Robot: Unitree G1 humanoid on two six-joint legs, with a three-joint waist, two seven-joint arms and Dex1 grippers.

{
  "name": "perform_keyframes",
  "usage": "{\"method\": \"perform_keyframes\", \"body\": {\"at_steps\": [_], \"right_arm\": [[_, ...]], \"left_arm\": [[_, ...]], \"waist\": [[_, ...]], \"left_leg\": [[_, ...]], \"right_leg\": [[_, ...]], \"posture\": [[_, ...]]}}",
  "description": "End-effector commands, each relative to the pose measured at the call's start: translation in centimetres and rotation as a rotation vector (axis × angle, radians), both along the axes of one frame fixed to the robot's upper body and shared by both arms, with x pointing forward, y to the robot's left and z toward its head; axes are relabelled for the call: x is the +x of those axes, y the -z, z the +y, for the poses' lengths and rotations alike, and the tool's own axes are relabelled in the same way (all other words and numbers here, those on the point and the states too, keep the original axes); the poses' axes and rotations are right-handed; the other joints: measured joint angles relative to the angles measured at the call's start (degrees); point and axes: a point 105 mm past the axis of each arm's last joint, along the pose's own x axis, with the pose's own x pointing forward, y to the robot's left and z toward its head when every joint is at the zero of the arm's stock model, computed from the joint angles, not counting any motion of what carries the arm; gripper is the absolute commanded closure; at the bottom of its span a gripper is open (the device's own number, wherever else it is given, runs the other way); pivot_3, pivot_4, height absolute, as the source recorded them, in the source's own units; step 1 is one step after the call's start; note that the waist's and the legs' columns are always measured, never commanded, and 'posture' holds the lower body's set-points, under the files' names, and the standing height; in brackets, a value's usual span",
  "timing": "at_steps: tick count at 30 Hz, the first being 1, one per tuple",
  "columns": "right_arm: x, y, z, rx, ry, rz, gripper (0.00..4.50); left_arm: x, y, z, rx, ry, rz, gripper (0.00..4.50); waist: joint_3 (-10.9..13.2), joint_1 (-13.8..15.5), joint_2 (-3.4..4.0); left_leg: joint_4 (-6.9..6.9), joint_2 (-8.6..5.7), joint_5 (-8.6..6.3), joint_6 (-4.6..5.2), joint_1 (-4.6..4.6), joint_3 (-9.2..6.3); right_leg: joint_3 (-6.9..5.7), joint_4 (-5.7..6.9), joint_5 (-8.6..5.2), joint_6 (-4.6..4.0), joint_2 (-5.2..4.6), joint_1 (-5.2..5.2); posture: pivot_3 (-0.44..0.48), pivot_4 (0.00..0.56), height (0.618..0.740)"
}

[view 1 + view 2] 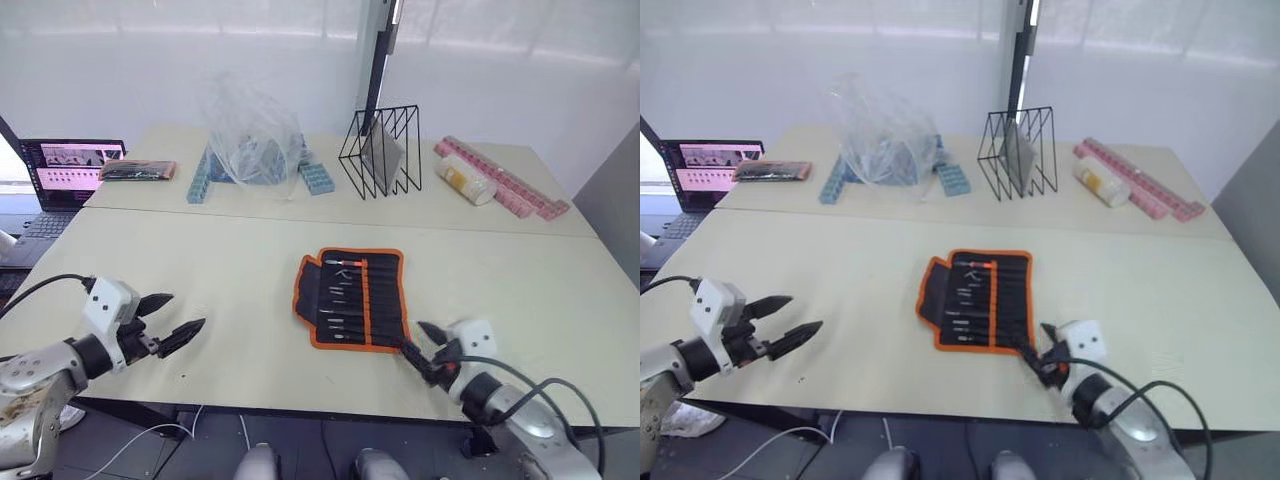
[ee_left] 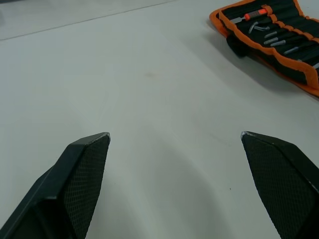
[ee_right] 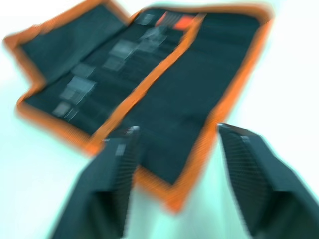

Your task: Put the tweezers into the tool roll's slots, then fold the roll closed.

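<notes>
Lying unrolled, the tool roll runs lengthwise away from the robot. Right gripper gapes empty at its near corner. Left gripper is spread wide, empty, well apart.

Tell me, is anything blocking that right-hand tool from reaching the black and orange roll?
Nothing visible stands between them. The right tool, fingers open, sits at the tool roll's near right corner, with only bare table otherwise around it. The left tool, also open, is far off over bare table.
</notes>
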Motion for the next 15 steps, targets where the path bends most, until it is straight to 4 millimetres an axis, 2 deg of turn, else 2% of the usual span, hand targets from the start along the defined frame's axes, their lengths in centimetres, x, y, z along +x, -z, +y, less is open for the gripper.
{"method": "perform_keyframes", "body": {"at_steps": [1,2,5,8,11,15], "right_arm": [[1.2,-1.3,-3.0,-0.013,0.071,-0.061,0.17],[1.4,-1.1,-3.6,-0.015,0.080,-0.056,0.04],[2.0,-0.6,-5.0,-0.026,0.104,-0.053,0.04],[2.2,-0.4,-5.3,-0.038,0.089,-0.048,0.04],[2.1,-0.5,-4.1,-0.029,0.023,-0.043,0.04],[1.5,-0.7,-0.8,-0.093,-0.128,-0.039,0.04]], "left_arm": [[-0.6,-0.8,1.8,0.022,-0.062,-0.047,0.00],[-0.7,-0.8,2.1,0.022,-0.075,-0.048,0.00],[-1.2,-0.9,2.2,0.022,-0.089,-0.058,0.00],[-1.6,-0.9,2.3,0.029,-0.101,-0.063,0.00],[-1.7,-0.9,2.1,0.028,-0.108,-0.065,0.00],[-1.9,-0.5,1.4,0.036,-0.094,-0.054,0.00]], "waist": [[0.02,-0.07,0.02],[0.03,-0.08,0.01],[0.06,0.16,0.05],[0.11,0.15,0.13],[0.15,0.11,0.19],[0.17,-0.12,0.21]], "left_leg": [[0.00,0.00,0.00,0.00,0.00,0.01],[0.00,-0.02,0.00,0.00,0.01,0.02],[0.00,-0.02,0.00,0.00,0.00,0.01],[0.00,-0.03,0.00,0.00,-0.02,0.04],[0.00,-0.02,0.00,0.00,-0.01,0.05],[0.00,-0.01,0.00,0.00,-0.01,0.05]], "right_leg": [[0.00,0.00,0.00,0.00,0.00,0.00],[0.01,0.00,0.00,0.00,-0.01,0.00],[-0.01,-0.01,0.00,0.00,0.00,0.00],[0.03,0.00,0.00,0.00,-0.02,-0.01],[0.04,0.00,0.00,0.00,0.00,-0.01],[0.04,0.02,0.00,-0.01,0.01,-0.02]], "posture": [[0.000,0.150,0.705],[0.000,0.150,0.705],[0.000,0.150,0.705],[0.000,0.150,0.705],[0.000,0.150,0.705],[0.000,0.150,0.705]]}}
